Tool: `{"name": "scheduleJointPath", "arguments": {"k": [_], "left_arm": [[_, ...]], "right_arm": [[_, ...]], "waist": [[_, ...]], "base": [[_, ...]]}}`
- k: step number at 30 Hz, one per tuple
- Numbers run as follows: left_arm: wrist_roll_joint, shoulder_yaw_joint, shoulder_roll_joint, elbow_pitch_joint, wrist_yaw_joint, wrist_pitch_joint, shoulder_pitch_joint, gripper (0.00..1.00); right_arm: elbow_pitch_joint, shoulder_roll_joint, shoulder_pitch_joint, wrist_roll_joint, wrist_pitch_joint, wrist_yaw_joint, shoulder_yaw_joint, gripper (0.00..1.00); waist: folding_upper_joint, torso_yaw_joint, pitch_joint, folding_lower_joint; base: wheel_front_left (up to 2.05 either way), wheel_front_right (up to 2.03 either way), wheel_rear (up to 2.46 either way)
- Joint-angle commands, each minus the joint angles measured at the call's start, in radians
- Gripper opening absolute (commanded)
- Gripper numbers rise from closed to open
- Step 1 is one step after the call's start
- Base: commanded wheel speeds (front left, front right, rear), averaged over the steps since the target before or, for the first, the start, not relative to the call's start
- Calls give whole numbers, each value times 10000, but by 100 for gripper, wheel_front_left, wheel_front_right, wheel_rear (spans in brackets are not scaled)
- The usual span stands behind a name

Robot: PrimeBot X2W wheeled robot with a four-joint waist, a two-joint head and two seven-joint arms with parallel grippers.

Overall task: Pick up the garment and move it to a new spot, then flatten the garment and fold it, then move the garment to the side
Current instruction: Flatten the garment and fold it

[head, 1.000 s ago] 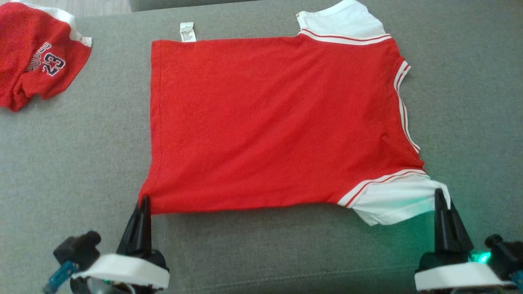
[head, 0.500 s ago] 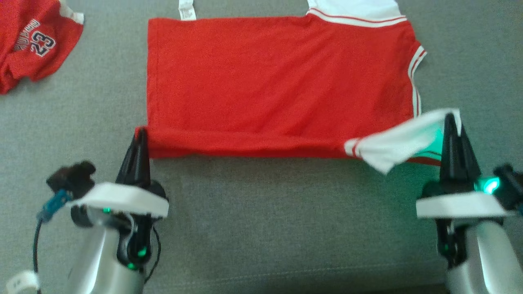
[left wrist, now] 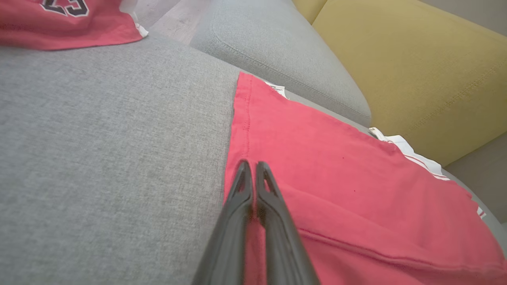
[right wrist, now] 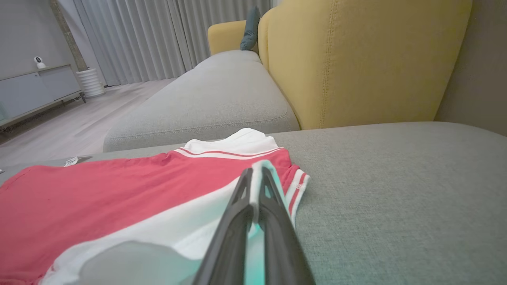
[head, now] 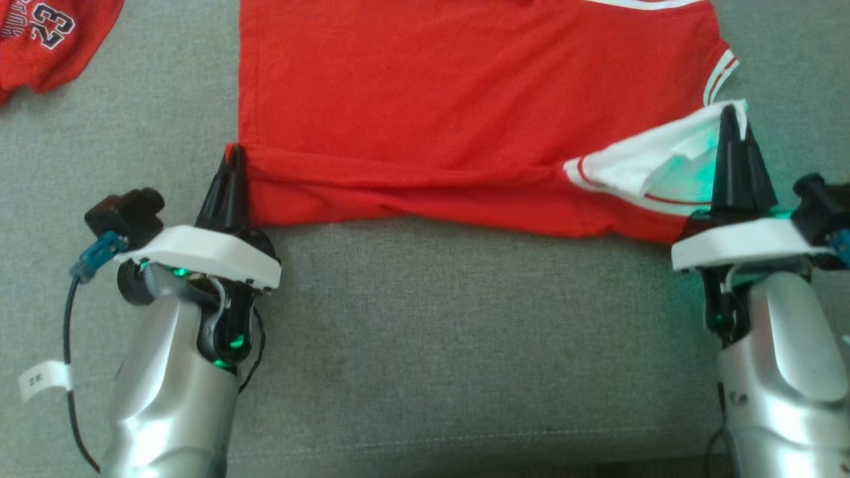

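Observation:
The garment is a red T-shirt with white, red-striped sleeves, spread on a grey couch cushion. Its near edge is lifted and rolled back over the body. My left gripper is shut on the near hem corner; in the left wrist view the gripper pinches red cloth of the garment. My right gripper is shut on the near white sleeve, held above the shirt. In the right wrist view the gripper clamps white fabric, with the garment lying beyond.
A second red garment with the number 23 lies at the far left of the cushion. A yellow couch back and another grey cushion stand beyond the shirt. Bare grey cushion lies between my arms.
Both grippers have carried the near edge of the shirt away from me, folding it over the body. The head camera has shifted, so the shirt's far part has left the picture.

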Motion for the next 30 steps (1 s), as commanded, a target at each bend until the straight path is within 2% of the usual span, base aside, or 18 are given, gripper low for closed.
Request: {"name": "scheduleJointPath", "arguments": {"k": [1, 4, 7, 8, 9, 10, 11, 17, 24, 30], "left_arm": [[60, 222, 147, -164, -54, -135, -308, 0], [68, 205, 146, 81, -70, -233, -485, 1], [115, 142, 150, 294, -90, -307, -693, 10], [160, 99, 156, 340, -101, -342, -760, 24], [200, 67, 158, 369, -109, -384, -816, 47], [228, 46, 157, 380, -116, -427, -854, 100], [238, 41, 153, 378, -123, -467, -875, 100], [345, 91, 213, -89, -184, -663, -737, 100], [328, 194, 419, -1065, -223, -707, 169, 100], [143, 149, 611, -1603, 52, 194, 1197, 100]], "right_arm": [[-120, -54, -361, -111, -38, 65, 125, 0], [296, -54, -777, -238, -38, 65, -19, 0], [773, -54, -1163, -467, -38, 65, -85, 0], [1020, -54, -1265, -533, -38, 65, -56, 4], [1194, -54, -1385, -552, -38, 65, -39, 29], [1318, -54, -1492, -563, -38, 65, -43, 61], [1414, -54, -1576, -584, -38, 65, -49, 100], [1378, -54, -1702, -557, -38, 65, -174, 100], [587, -54, -1296, -488, -38, 65, -522, 100], [-153, -54, -388, -312, -38, 65, -494, 100]], "waist": [[0, 1, 31, -2], [0, -2, 64, -2], [0, 5, 94, -2], [0, 8, 89, -2], [0, 9, 83, -2], [0, 11, 76, -2], [0, 11, 67, -2], [0, 28, -42, -2], [0, 27, -338, -2], [0, 17, -696, -2]], "base": [[0, 0, 0], [0, 0, 0], [0, 0, 0], [0, 0, 0], [0, 0, 0], [0, 0, 0], [0, 0, 0], [0, 0, 0], [0, 0, 0], [0, 0, 0]]}}
